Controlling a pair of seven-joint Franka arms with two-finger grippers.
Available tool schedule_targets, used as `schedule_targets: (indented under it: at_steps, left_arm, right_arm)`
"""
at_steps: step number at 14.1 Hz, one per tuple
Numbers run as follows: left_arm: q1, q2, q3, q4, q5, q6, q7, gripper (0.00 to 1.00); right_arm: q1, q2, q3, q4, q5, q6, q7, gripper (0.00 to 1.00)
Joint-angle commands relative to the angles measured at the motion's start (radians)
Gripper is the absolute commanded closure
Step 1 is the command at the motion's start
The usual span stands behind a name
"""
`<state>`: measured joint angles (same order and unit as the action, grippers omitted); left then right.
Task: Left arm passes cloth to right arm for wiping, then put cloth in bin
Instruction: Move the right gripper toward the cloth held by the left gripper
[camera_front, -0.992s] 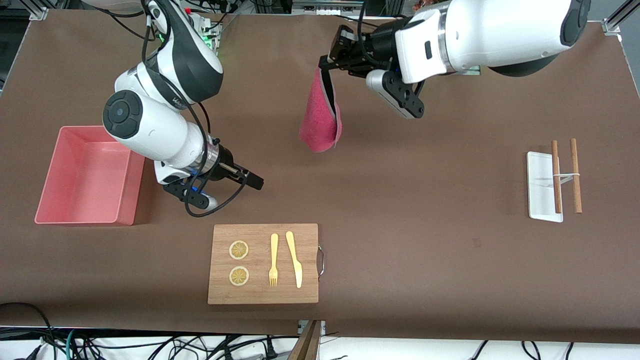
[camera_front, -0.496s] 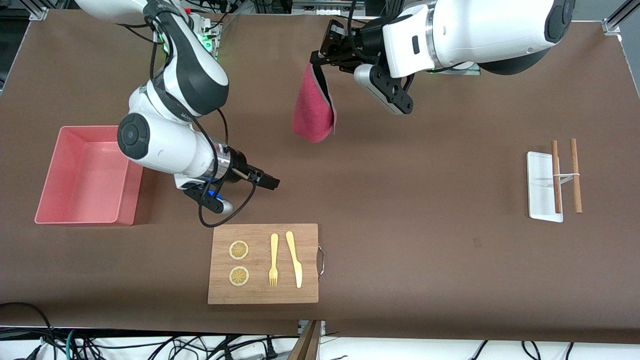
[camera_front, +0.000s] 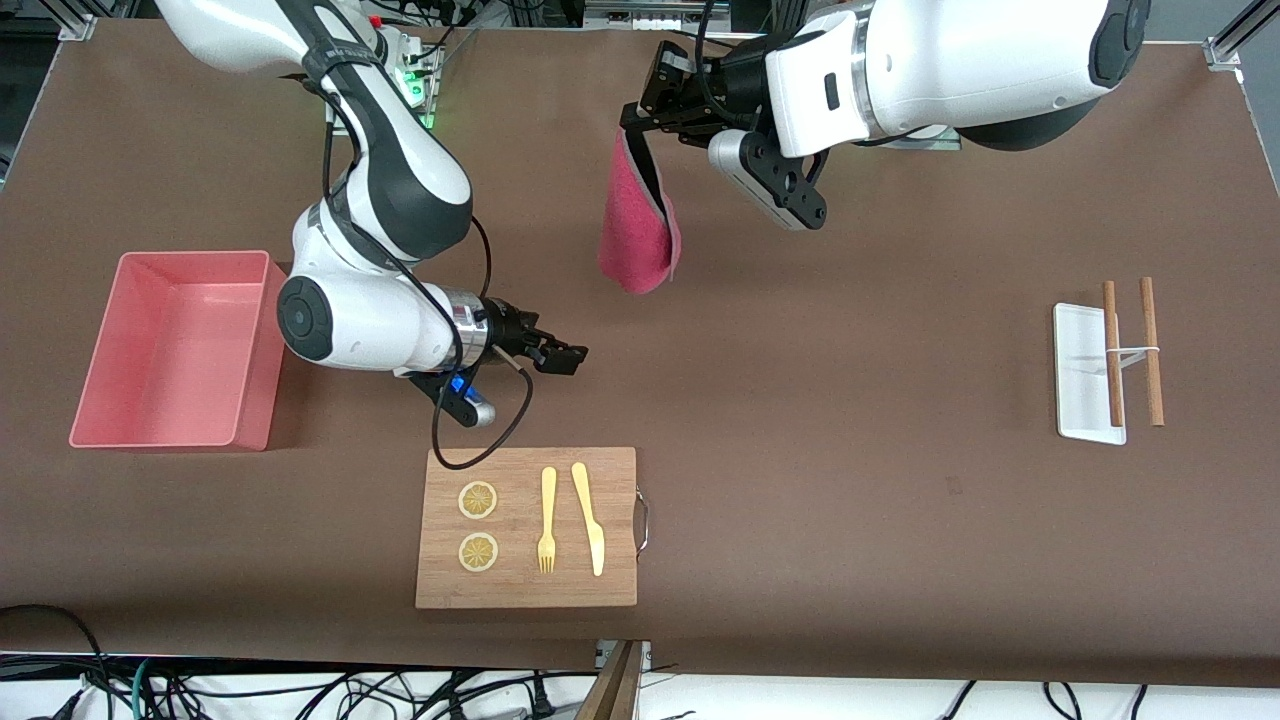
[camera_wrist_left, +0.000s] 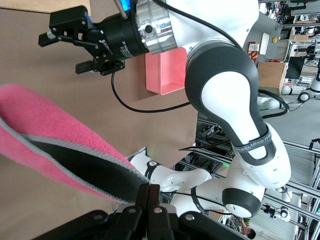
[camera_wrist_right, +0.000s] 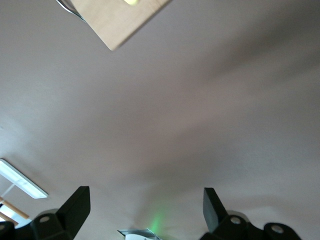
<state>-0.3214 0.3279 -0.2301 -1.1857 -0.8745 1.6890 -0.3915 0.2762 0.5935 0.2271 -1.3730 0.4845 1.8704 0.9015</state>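
My left gripper (camera_front: 632, 130) is shut on the top edge of the crimson-pink cloth (camera_front: 637, 235), which hangs in the air over the table's middle, its dark grey reverse and grey edging showing. In the left wrist view the cloth (camera_wrist_left: 55, 135) runs out from the shut gripper (camera_wrist_left: 149, 192). My right gripper (camera_front: 572, 358) is open and empty, well above the table between the hanging cloth and the wooden board; it also shows in the left wrist view (camera_wrist_left: 62, 47). Its own view shows the open gripper (camera_wrist_right: 145, 205) over bare table. The pink bin (camera_front: 105, 400) stands at the right arm's end of the table.
A wooden board (camera_front: 527, 590) with two lemon slices, a fork and a knife lies near the front camera. A small white tray (camera_front: 1078, 400) with two brown sticks across it sits toward the left arm's end.
My right gripper has moved away from the bin toward the table's middle, closer to the hanging cloth. My left gripper shifted slightly with the cloth, which swings a little.
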Motion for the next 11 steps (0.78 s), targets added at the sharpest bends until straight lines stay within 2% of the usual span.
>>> schedule_targets:
  at_steps: [1, 4, 7, 11]
  left_arm:
    - [-0.008, 0.017, 0.008, 0.032, -0.026, 0.001, -0.006, 1.0]
    - [-0.008, 0.019, 0.008, 0.031, -0.026, 0.001, -0.004, 1.0]
    - [-0.008, 0.02, 0.008, 0.031, -0.024, 0.001, -0.004, 1.0]
    - [-0.008, 0.023, 0.008, 0.032, -0.024, 0.001, -0.004, 1.0]
  right_arm:
    - [0.005, 0.031, 0.02, 0.011, 0.057, -0.025, 0.06, 0.0]
    - [0.006, 0.034, 0.026, 0.0, 0.075, -0.03, 0.092, 0.0]
    - [0.005, 0.045, 0.064, -0.003, 0.108, -0.051, 0.149, 0.0]
    - [-0.009, 0.035, 0.066, -0.001, 0.109, -0.215, 0.186, 0.0]
